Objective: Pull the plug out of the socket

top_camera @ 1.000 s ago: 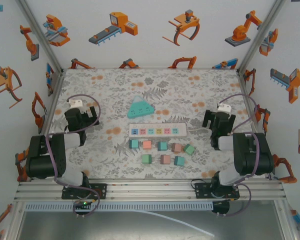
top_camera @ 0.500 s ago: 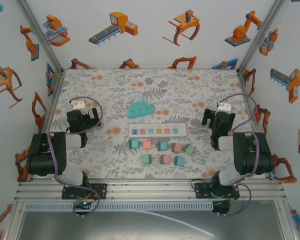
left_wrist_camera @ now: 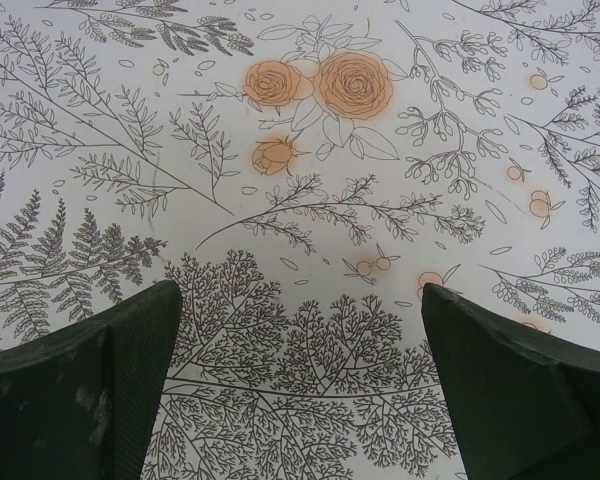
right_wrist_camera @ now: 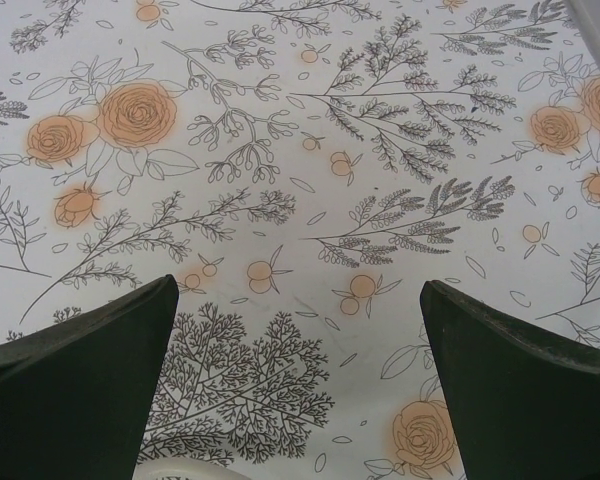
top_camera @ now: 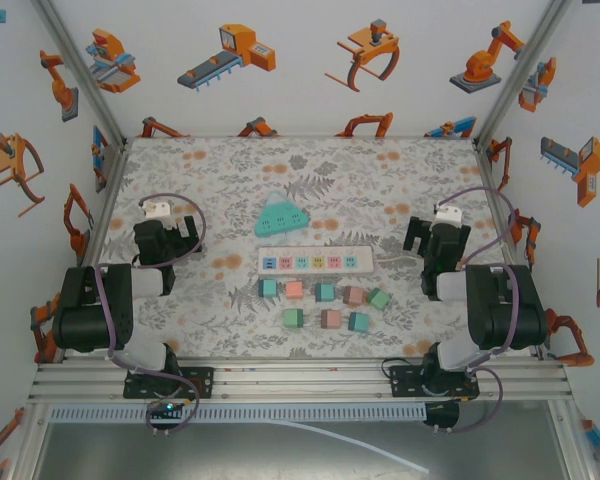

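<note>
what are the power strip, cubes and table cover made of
Power strip: probably hard plastic, smooth even white shell.
Cubes: maybe matte plastic or foam, flat pastel faces; too small to tell.
Table cover: printed floral sheet, flat, likely vinyl or paper.

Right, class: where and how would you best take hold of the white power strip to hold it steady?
Grip the white power strip across its narrow width, the fingers on its two long sides, coming straight down. It lies flat, long axis left to right. The left end is probably best: the cable leaves at the right. Mind the coloured cubes close along its near side.
</note>
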You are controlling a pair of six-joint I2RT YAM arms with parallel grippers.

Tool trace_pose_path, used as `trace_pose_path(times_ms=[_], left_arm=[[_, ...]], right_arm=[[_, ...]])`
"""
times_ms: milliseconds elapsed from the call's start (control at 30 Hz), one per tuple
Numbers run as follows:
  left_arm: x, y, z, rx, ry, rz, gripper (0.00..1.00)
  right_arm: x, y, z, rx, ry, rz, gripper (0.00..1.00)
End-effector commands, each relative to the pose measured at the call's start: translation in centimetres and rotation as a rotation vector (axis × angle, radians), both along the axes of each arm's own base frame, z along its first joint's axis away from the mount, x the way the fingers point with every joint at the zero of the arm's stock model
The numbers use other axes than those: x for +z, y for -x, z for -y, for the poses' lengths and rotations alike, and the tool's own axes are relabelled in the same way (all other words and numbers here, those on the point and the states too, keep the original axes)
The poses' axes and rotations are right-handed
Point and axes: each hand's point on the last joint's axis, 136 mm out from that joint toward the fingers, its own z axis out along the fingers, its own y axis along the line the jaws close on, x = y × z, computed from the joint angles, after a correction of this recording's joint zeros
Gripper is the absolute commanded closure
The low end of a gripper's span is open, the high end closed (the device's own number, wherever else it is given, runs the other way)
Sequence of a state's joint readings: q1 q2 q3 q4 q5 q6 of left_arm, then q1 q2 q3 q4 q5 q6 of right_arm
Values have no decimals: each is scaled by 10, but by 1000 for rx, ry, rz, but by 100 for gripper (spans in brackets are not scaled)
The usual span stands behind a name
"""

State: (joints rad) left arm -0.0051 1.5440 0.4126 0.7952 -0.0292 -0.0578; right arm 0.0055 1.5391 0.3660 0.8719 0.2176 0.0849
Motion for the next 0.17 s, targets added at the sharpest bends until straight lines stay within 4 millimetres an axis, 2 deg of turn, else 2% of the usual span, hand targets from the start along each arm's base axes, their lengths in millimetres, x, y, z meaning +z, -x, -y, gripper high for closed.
trace_pose_path(times_ms=[0,133], left_arm=[[8,-2,1,-11,-15,31,3],[7,-2,1,-11,-15,30,3]], right_arm=[[6,-5,0,16,-16,25,1],[7,-5,0,15,-13,29,1]])
